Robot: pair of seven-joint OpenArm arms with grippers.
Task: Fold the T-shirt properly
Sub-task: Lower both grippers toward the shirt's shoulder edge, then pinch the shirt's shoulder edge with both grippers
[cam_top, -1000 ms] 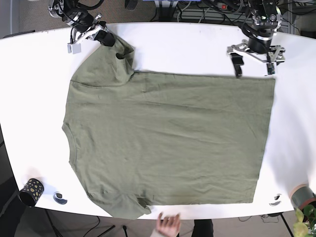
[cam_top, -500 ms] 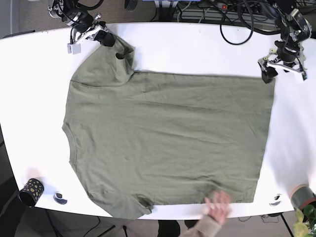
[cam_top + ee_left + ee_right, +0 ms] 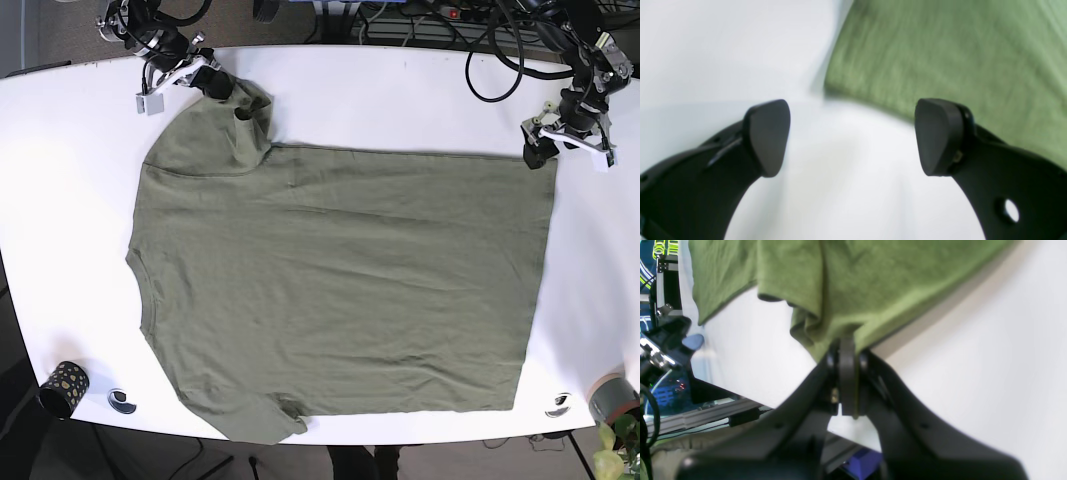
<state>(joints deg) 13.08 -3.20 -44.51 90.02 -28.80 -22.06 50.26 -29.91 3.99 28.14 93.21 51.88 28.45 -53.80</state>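
No fold made yet; we are only at the corners.

Our olive-green cotton T-shirt (image 3: 340, 280) lies flat on the white table (image 3: 400, 90); right gripper (image 3: 846, 350) pinches a sleeve, left gripper (image 3: 853, 136) gapes beside the hem corner, gripping nothing.

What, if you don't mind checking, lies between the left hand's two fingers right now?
Mostly bare white table, as the left wrist view shows; the left hand is open, and the T-shirt corner sits just beyond its fingertips.

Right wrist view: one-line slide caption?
Right gripper shut on a bunched edge of the green T-shirt above the white table.
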